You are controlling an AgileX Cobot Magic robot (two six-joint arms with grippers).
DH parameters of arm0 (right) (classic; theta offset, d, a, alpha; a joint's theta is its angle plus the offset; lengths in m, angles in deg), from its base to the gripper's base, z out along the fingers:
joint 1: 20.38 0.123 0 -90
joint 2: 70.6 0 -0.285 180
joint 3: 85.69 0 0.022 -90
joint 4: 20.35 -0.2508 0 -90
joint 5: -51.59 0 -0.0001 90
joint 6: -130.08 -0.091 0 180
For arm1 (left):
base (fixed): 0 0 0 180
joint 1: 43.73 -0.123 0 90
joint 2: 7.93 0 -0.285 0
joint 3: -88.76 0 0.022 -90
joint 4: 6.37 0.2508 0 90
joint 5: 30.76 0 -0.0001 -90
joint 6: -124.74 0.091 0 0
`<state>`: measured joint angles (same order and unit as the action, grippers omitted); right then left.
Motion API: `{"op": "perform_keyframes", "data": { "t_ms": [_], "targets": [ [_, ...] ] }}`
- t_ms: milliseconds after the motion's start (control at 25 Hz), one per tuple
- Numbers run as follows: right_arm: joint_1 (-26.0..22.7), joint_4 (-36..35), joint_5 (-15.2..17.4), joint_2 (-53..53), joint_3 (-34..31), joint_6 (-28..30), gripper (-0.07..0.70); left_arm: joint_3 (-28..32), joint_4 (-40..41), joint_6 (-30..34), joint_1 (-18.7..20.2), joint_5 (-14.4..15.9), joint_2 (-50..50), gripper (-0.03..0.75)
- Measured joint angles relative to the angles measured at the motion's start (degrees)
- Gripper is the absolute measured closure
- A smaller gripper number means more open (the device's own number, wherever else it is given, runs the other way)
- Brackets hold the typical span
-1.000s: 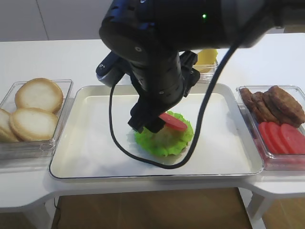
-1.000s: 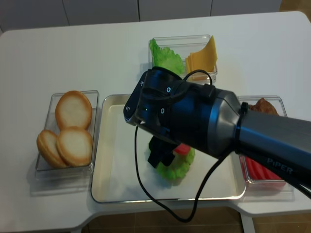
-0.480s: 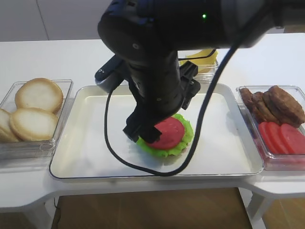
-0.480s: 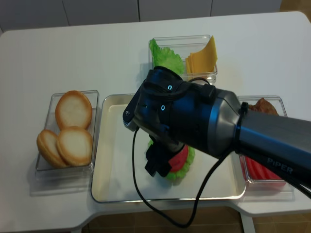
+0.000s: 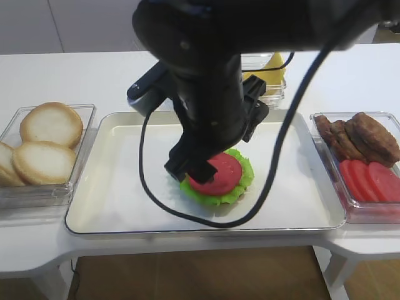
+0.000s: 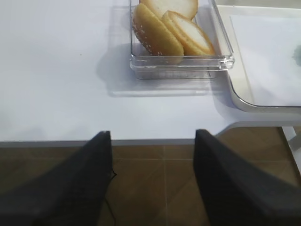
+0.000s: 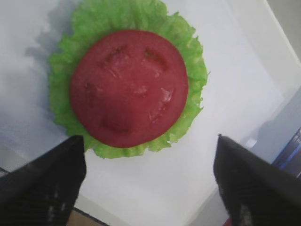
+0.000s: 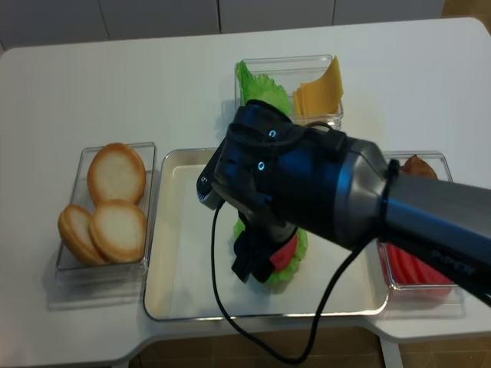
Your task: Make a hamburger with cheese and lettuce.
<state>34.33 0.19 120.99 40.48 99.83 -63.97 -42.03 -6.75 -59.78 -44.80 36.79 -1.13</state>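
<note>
The hamburger (image 5: 215, 178) lies in the middle of the white tray (image 5: 112, 187): a frilly green lettuce leaf (image 7: 61, 94) with a red tomato slice (image 7: 129, 87) flat on top. Its bun base is hidden under the leaf. My right gripper (image 7: 148, 139) hangs just above and in front of the stack, open and empty; its black arm (image 5: 206, 94) covers the stack's left side. Pale-yellow cheese slices (image 8: 318, 92) stand in the back container. My left gripper (image 6: 150, 136) is open and empty over the table's front edge, left of the tray.
A clear container of bun halves (image 5: 44, 144) sits left of the tray, also in the left wrist view (image 6: 174, 28). A container with meat patties (image 5: 365, 134) and tomato slices (image 5: 369, 178) sits right. An upright lettuce bunch (image 8: 257, 84) stands beside the cheese.
A second ago the right gripper held the tomato slice tilted over the leaf. Now the slice lies flat on the lettuce, let go, and the open gripper has moved slightly sideways.
</note>
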Motion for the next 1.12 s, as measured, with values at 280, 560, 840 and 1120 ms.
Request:
{"op": "perform_keyframes", "data": {
  "t_ms": [280,560,840,1120],
  "targets": [
    [-10.3,-8.1,0.5,-8.0,0.0,0.8,0.032,0.0,0.0,0.0,0.0,0.0,0.0,0.3],
    [-28.5,-22.0,1.5,-15.8,0.0,9.8,0.051,0.0,0.0,0.0,0.0,0.0,0.0,0.3],
    [-40.4,-23.9,1.6,-23.2,-3.8,11.6,0.068,0.0,0.0,0.0,0.0,0.0,0.0,0.3],
    [-45.4,-23.2,1.9,-35.9,-15.6,10.4,0.095,0.0,0.0,0.0,0.0,0.0,0.0,0.3]
  ]
}}
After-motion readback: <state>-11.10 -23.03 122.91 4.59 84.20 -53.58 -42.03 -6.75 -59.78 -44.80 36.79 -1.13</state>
